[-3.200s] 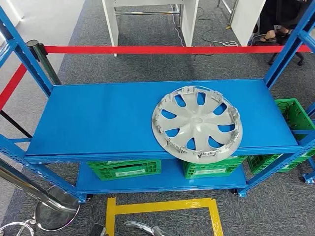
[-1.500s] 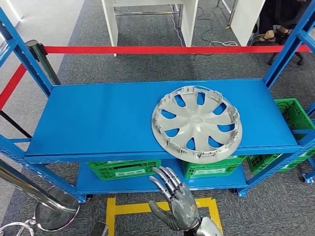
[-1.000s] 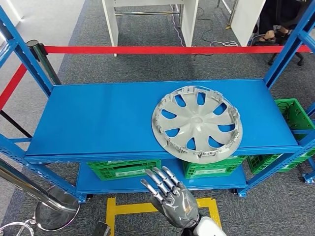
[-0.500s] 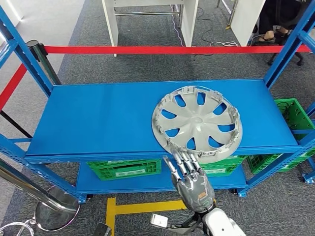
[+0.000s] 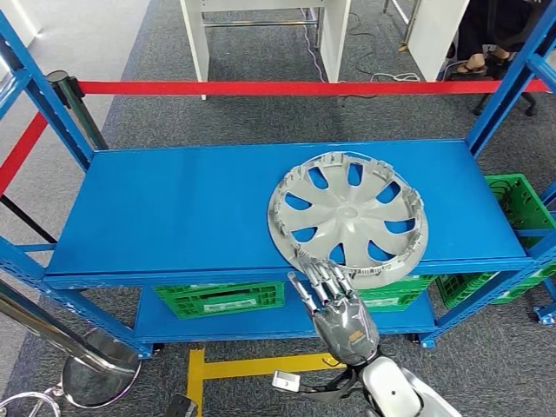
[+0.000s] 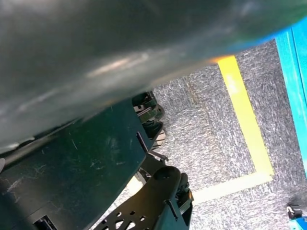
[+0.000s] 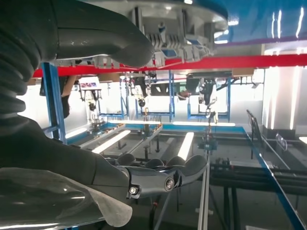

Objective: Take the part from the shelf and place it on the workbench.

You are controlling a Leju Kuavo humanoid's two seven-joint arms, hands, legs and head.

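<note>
A grey hubcap (image 5: pixel 347 217) with blue showing through its spoke gaps lies flat on the top board of the blue shelf (image 5: pixel 164 208), right of centre, its front rim jutting slightly past the shelf's front edge. My right hand (image 5: pixel 338 313) reaches up from below, fingers straight and spread, with the fingertips (image 5: pixel 321 276) at the hubcap's front rim. I cannot tell whether they touch it. In the right wrist view the thumb (image 7: pixel 108 38) and the fingers (image 7: pixel 163 175) stand well apart with nothing between them, and the hubcap's clipped rim (image 7: pixel 170 36) lies just beyond the thumb.
Green crates (image 5: pixel 220 300) sit on the lower shelf and another crate (image 5: pixel 518 200) stands at the right. Red barrier tape (image 5: pixel 262 88) runs behind the shelf. A yellow floor marking (image 5: pixel 196 373) and a chrome post base (image 5: pixel 98 373) lie in front. A person sits at the far right (image 5: pixel 485 35).
My right hand rose into view from below, swung right and moved forward until its fingertips reached the hubcap's front rim. The hubcap has not moved.
</note>
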